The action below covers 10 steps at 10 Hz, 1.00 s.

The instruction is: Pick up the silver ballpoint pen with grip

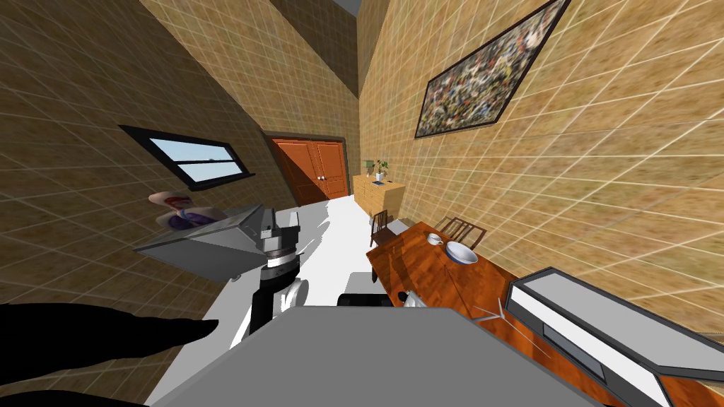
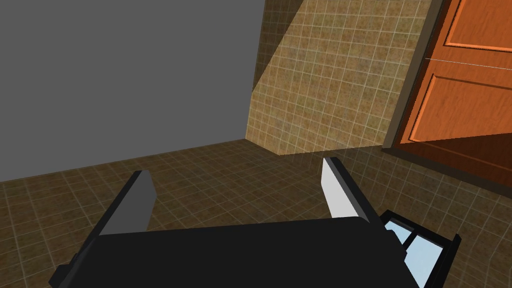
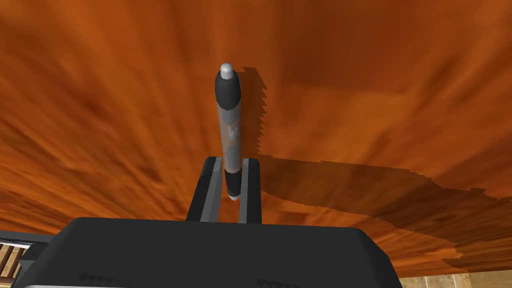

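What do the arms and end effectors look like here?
The left end effector: dark box body, two thin flat blade fingers, light grey, one shaded darker. The right end effector: same dark box, fingers dark grey with lighter edges. The left arm: white and grey segments, black joint section. No cables visible.

I'm looking into a home, a dining room by the signs: a wooden table [image 1: 424, 272] is carrying a bowl [image 1: 461, 252] and a cup [image 1: 434, 239], chairs [image 1: 466, 229] are standing beside it (a potted plant [image 1: 380, 168] on the dresser [image 1: 378, 194] too), and a painting [image 1: 488, 71] is hanging on the tiled wall [image 1: 622, 162].
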Motion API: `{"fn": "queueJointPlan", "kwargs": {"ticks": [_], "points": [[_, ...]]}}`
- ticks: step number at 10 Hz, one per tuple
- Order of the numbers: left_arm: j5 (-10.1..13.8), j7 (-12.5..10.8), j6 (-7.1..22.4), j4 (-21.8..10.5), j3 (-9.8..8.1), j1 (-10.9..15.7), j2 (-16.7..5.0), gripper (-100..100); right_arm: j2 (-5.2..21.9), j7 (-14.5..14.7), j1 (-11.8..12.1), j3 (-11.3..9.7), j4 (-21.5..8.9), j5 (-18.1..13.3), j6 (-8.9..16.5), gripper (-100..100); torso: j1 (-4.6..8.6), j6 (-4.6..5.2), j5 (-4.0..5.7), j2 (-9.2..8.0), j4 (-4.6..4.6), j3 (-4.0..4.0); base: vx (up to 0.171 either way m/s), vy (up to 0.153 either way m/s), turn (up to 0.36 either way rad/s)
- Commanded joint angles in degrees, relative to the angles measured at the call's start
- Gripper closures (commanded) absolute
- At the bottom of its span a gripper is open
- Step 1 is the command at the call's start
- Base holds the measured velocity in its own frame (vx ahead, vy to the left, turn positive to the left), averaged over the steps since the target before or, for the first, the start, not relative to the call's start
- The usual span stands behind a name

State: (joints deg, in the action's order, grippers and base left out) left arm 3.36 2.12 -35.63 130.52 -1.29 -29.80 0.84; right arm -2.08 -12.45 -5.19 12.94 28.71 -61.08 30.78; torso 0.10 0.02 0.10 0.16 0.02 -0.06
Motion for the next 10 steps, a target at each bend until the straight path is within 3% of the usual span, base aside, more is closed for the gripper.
{"fn": "queueJointPlan", "kwargs": {"ticks": [1,2,3,4,5,8,9,10], "points": [[0.0,0.0,0.0,0.0,0.0,0.0,0.0,0,0.0,0.0,0.0,0.0,0.0,0.0,0.0,100,0.0,0.0,0.0,0.0,0.0,0.0,0.0,0.0,0.0],[0.0,0.0,0.0,0.0,0.0,0.0,0.0,0,0.0,0.0,0.01,0.0,0.0,0.0,0.0,100,0.0,0.0,0.0,0.03,0.0,-0.02,0.0,0.0,0.0],[0.0,0.0,0.0,0.0,0.0,0.0,0.0,0,0.0,0.0,0.01,0.0,0.0,0.0,0.0,0,0.0,0.0,0.0,0.04,-0.01,-0.02,0.0,0.0,0.0],[0.0,0.0,0.0,0.0,0.0,0.0,0.0,0,1.84,2.41,0.29,-1.27,0.14,2.87,-1.24,100,0.0,0.0,0.0,0.05,-0.01,-0.03,0.019,0.088,-0.047],[0.0,0.0,0.0,0.0,0.0,-0.01,0.01,0,1.84,2.41,0.29,-1.27,0.14,3.22,-1.24,100,-0.27,-0.01,-0.04,0.11,-0.02,-0.06,0.025,0.105,-0.045],[0.0,0.0,0.0,0.0,0.01,0.0,0.01,0,6.27,7.17,0.65,-4.14,-0.41,9.3,-3.77,100,-0.29,-0.06,0.02,0.21,-0.06,-0.13,0.024,0.106,-0.04],[0.0,0.0,0.0,0.0,0.01,0.0,0.01,0,6.27,7.17,0.65,-4.14,-0.41,11.16,-3.77,100,-0.27,-0.06,-0.02,0.25,-0.06,-0.15,0.022,0.077,-0.034],[0.0,0.0,0.0,0.0,0.01,0.0,0.01,0,8.48,9.55,0.83,-5.58,-0.68,13.14,-5.03,100,-0.21,-0.08,0.04,0.24,-0.07,-0.15,0.019,0.095,-0.054]]}}
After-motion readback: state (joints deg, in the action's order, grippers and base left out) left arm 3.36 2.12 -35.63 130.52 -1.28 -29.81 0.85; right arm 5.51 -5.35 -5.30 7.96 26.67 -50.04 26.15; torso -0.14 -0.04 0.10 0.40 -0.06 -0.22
